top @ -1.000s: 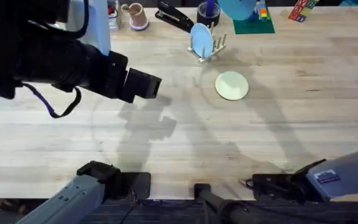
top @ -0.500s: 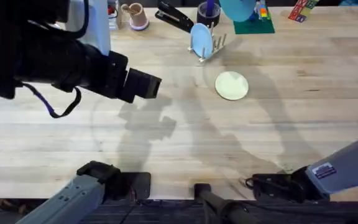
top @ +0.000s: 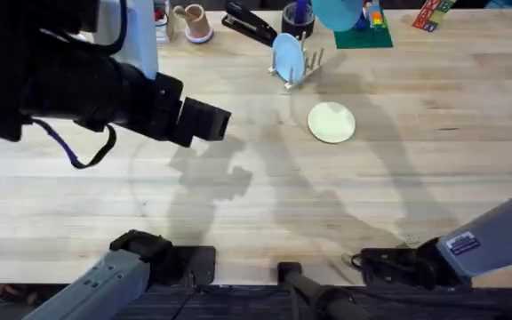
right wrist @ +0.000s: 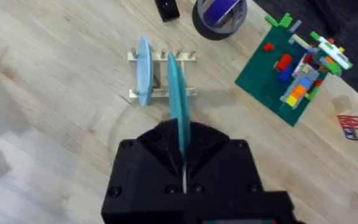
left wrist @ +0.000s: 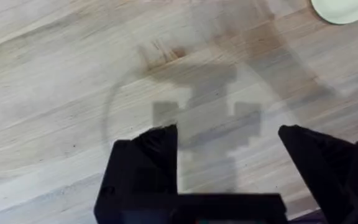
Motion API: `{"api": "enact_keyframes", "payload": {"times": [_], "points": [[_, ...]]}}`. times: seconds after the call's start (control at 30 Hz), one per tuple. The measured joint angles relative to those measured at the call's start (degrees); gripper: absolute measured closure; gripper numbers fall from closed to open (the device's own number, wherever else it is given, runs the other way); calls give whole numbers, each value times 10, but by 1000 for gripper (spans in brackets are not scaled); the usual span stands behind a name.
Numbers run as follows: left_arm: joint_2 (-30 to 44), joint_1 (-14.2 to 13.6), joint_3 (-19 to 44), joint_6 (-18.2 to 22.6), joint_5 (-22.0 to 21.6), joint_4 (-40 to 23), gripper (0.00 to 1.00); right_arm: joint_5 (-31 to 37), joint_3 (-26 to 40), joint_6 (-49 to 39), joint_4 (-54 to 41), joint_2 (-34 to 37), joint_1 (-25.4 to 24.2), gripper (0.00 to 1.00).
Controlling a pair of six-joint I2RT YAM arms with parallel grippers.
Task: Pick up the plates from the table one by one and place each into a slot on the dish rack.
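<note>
The overhead camera hangs above the arm bases, looking down and forward across the whole table [top: 434, 133]. The left wrist camera stares down at a slant, close over bare wood, catching the cream plate [left wrist: 344, 9] at its edge. The right wrist camera sits higher, tilted toward the dish rack [right wrist: 161, 78], which overhead also shows [top: 302, 69]

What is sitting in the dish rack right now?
One pale blue plate stands upright in an end slot of the dish rack. The other slots look free. The teal plate, edge-on in the right pincer, covers part of the rack.
</note>
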Motion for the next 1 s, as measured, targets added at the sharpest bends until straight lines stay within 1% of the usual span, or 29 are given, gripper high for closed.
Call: {"api": "enact_keyframes", "payload": {"times": [0.43, 0.87, 1.0], "points": [[0, 0, 0, 0, 0, 0, 6, -21, 1, 1, 2, 63, 0, 972], [0, 0, 0, 0, 0, 0, 6, -27, 1, 13, 17, 88, 6, 972], [0, 0, 0, 0, 0, 0, 6, -27, 1, 17, 18, 106, 7, 972]]}}
